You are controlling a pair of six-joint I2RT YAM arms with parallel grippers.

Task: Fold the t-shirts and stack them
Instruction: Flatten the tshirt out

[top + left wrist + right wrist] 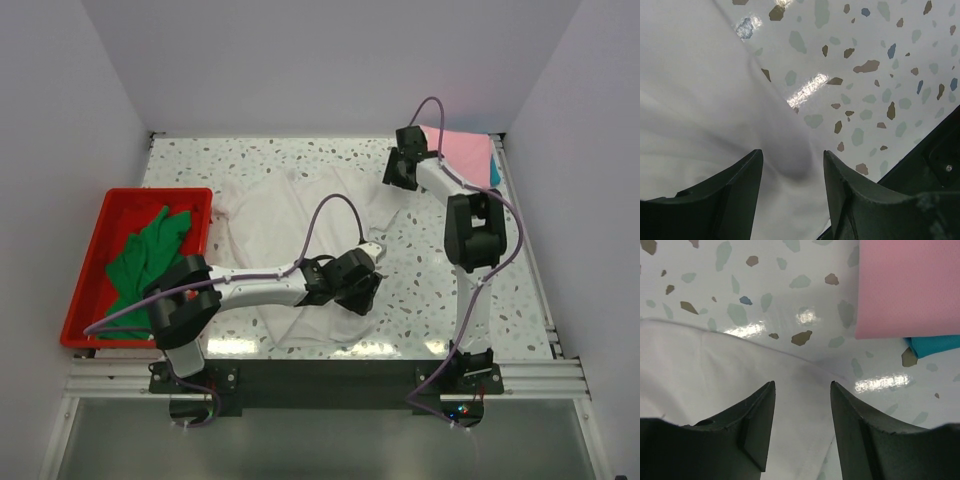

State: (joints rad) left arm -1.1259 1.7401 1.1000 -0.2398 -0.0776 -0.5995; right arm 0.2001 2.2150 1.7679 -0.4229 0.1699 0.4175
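Observation:
A large white t-shirt (285, 230) lies spread and rumpled across the middle of the table. My left gripper (362, 295) is open just above its near right edge; white cloth (715, 100) shows between the jaws (792, 155). My right gripper (398, 170) is open over the shirt's far right corner (715, 365), jaws apart over cloth (802, 385). A folded pink t-shirt (460, 152) lies on a teal one (495, 172) at the far right; they also show in the right wrist view as the pink t-shirt (910, 285) and the teal t-shirt (935, 345). A green t-shirt (145, 255) lies crumpled in the tray.
A red plastic tray (100, 225) stands at the left side of the table. The speckled tabletop (430, 290) shows to the right of the white shirt. White walls close the table on three sides.

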